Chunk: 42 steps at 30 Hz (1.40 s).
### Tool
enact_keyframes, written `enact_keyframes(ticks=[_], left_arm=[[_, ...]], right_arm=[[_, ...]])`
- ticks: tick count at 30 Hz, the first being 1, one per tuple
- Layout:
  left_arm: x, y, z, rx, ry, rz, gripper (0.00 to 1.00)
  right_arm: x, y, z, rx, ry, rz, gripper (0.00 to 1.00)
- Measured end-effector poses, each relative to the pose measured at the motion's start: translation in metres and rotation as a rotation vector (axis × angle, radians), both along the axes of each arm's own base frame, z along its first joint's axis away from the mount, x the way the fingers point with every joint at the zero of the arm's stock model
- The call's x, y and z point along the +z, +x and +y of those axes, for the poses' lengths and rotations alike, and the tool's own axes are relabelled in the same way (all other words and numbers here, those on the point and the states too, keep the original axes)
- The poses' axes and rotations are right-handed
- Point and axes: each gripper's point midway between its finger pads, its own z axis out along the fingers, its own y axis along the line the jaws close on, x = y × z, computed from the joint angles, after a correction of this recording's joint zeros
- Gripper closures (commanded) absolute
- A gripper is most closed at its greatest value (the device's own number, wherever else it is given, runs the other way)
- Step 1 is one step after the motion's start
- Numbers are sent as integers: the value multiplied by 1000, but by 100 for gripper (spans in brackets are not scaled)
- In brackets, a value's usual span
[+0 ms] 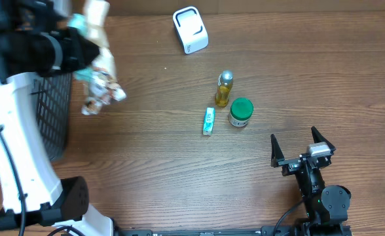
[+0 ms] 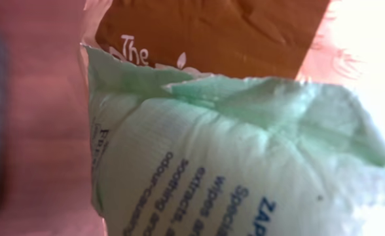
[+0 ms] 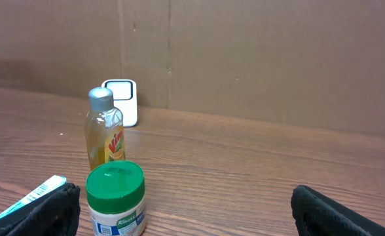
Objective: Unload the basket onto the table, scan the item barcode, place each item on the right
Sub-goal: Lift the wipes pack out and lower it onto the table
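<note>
My left gripper is shut on a soft packet of wipes, held in the air at the table's left, next to the grey basket. In the left wrist view the pale green packet with blue print fills the frame and hides the fingers. The white barcode scanner stands at the back middle of the table, well right of the packet. My right gripper rests open near the front right with nothing between its fingers.
A yellow bottle, a green-lidded jar and a small tube stand together mid-table, just ahead of the right gripper. A grey mesh basket stands at the left edge. Brown cardboard walls the far side.
</note>
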Motion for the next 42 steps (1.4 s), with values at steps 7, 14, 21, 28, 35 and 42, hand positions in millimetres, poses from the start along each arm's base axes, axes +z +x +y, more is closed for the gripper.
enact_keyframes(ticks=[7, 14, 21, 28, 35, 42], left_arm=[[-79, -6, -52, -124, 86, 223, 95], [-150, -11, -70, -67, 271, 354, 95], [-199, -15, -67, 56, 432, 391, 94], [-257, -32, -90, 9, 492, 401, 92], [-297, -43, -110, -51, 506, 365, 89], [-321, -43, -111, -47, 493, 333, 43]], right_arm=[[0, 0, 0, 0, 0, 0, 0], [0, 0, 0, 0, 0, 0, 0], [0, 0, 0, 0, 0, 0, 0], [0, 0, 0, 0, 0, 0, 0], [0, 0, 0, 0, 0, 0, 0], [0, 0, 0, 0, 0, 0, 0]])
